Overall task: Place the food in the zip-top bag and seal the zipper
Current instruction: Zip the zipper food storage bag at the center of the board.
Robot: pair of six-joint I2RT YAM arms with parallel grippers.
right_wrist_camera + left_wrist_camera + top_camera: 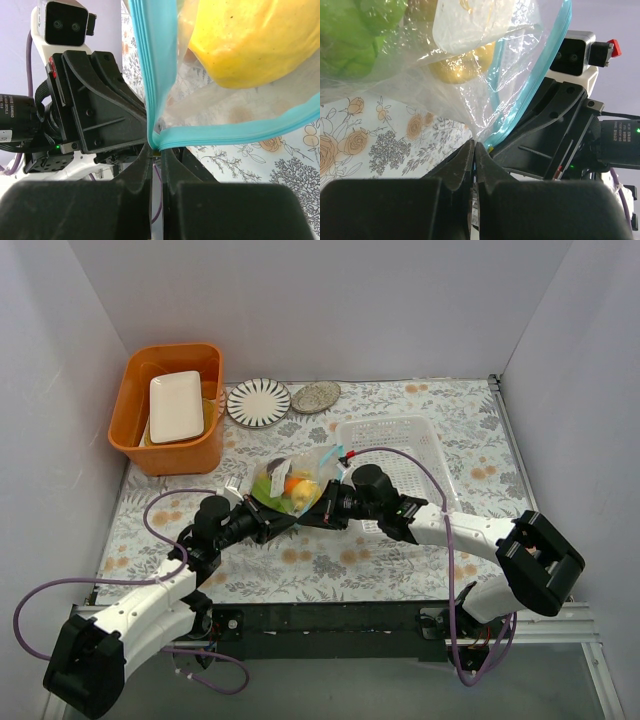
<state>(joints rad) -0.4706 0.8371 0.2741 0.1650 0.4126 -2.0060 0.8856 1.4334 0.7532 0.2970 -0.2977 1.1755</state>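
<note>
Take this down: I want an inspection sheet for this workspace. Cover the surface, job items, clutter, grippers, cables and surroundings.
Surface: floral tablecloth, flat, no spills seen.
Job's things: zip-top bag lies mid-table with the food inside; the zipper halves look parted above the pinched corner.
Clutter: orange bin holding a white tray; striped plate; grey plate; white lattice basket.
Grippers: left gripper and right gripper are both shut on the bag's zipper corner, tips facing each other.
Cables: purple cables loop along both arms; none lies on the bag.
Surroundings: white walls; nothing else seen.
</note>
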